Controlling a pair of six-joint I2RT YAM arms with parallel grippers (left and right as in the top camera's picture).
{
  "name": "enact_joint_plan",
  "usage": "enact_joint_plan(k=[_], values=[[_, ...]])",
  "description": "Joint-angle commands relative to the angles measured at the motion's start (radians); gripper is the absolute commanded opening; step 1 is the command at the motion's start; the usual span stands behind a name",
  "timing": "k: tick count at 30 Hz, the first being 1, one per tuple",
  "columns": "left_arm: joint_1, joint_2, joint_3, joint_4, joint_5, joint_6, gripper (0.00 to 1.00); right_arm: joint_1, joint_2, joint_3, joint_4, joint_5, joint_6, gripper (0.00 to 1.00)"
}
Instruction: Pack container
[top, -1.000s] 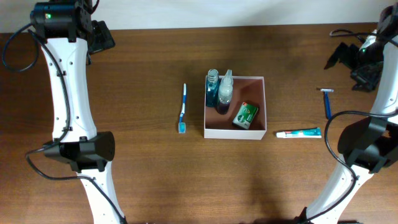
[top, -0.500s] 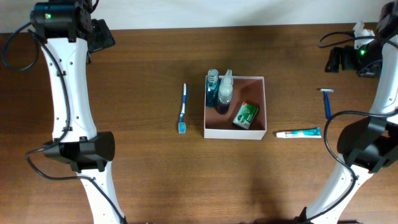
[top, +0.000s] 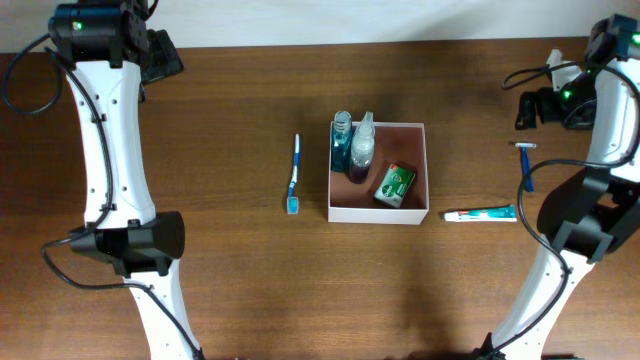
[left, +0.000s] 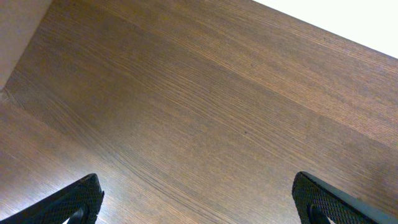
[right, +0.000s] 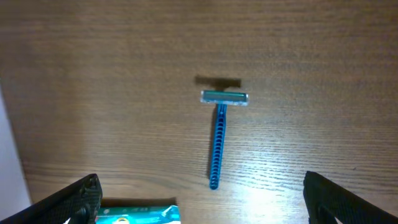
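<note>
The container (top: 378, 212), a square white-walled box with a pinkish-brown inside, sits mid-table. It holds two bottles (top: 343, 140) and a green packet (top: 395, 185). A blue toothbrush (top: 294, 175) lies left of it. A toothpaste tube (top: 481, 213) lies right of it, with a blue razor (top: 526, 165) beyond. My right gripper (top: 540, 100) is open and empty, above and behind the razor. Its wrist view shows the razor (right: 219, 134) and the tube's end (right: 140, 214) between the open fingers (right: 205, 205). My left gripper (top: 160, 55) is open and empty at the far left back, with only bare wood between its fingers (left: 199, 208).
Both white arm columns rise from the table's front, the left one (top: 130, 240) and the right one (top: 585, 235). The table's back edge meets a white wall (top: 400, 20).
My right wrist has swung and its gripper has moved a little left, toward the razor. The left arm and all the objects have stayed put.
</note>
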Motion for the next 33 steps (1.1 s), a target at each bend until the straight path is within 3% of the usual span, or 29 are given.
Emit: enact_joint_plan(k=[1,12,24,33], values=[[0.006,0.004,-0.005,0.011,-0.020,-0.010,1.00,-0.003,0.021,0.006,-0.014,0.013,-0.010,0.99],[0.006,0.004,-0.005,0.027,-0.020,-0.009,1.00,-0.024,0.058,-0.007,-0.016,0.020,-0.011,0.99],[0.006,0.004,-0.005,0.039,-0.020,-0.010,0.99,-0.015,0.063,-0.203,0.018,0.020,-0.037,0.99],[0.006,0.004,-0.005,0.070,-0.020,-0.010,1.00,-0.015,0.063,-0.226,0.008,0.017,-0.037,0.99]])
